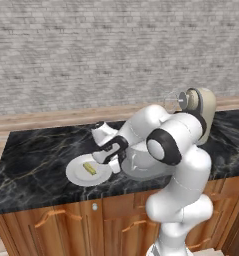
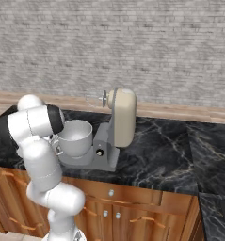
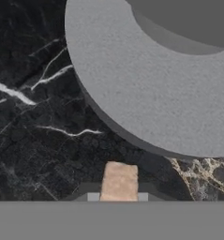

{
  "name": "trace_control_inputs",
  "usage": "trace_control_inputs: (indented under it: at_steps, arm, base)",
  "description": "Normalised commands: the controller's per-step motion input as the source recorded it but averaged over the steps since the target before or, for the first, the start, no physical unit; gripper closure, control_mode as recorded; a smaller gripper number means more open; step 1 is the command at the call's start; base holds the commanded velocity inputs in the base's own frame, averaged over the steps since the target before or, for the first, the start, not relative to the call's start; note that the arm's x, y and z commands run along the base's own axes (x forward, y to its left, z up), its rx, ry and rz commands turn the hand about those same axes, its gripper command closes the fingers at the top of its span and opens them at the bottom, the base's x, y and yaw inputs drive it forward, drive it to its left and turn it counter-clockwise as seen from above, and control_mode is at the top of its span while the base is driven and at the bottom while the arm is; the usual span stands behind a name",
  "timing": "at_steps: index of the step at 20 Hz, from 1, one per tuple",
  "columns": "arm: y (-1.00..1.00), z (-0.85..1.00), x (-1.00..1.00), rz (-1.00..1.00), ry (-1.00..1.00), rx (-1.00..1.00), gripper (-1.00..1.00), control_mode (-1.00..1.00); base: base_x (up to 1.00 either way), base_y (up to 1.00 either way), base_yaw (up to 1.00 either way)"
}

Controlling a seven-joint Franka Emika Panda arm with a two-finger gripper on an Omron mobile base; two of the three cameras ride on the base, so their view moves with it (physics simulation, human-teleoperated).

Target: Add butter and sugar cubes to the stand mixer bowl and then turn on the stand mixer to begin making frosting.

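Gripper (image 3: 118, 200) closes on sugar cube (image 3: 119, 182), mixer base (image 3: 151, 84) at one o'clock. Cube looks light, rigid, crumbly; pinch flat opposite faces gently.

Grey brick wall (image 1: 91, 45) behind; wooden floor (image 2: 180, 112) along its foot. Black marble counter (image 1: 36, 155), white-veined, set over wooden cabinets (image 2: 147, 214) fitted with curved handles and small knobs.

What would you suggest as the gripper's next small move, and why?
Probably finish closing, then lift straight up: the gripper sits low on the counter with the sugar cube between its fingertips, beside the stand mixer's base, and the bowl stands higher.
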Motion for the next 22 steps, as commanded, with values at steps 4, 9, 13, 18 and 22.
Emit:
trace_control_inputs:
  at_steps: [4,9,13,18,22]
  arm:
    - [0.3,0.17,-0.45,-0.09,-0.17,0.0,1.0,-1.0]
    - [0.19,0.82,-0.49,-0.08,-0.31,0.0,1.0,-1.0]
    - [0.09,1.0,-0.33,-0.08,-0.28,0.0,1.0,-1.0]
    - [0.0,1.0,-0.25,-0.05,-0.11,0.0,1.0,-1.0]
    - [0.02,1.0,-0.08,-0.01,-0.03,0.0,1.0,-1.0]
  base:
    - [0.0,0.0,0.0]
    - [0.0,0.0,0.0]
    - [0.0,0.0,0.0]
    - [0.0,0.0,0.0]
    - [0.0,0.0,0.0]
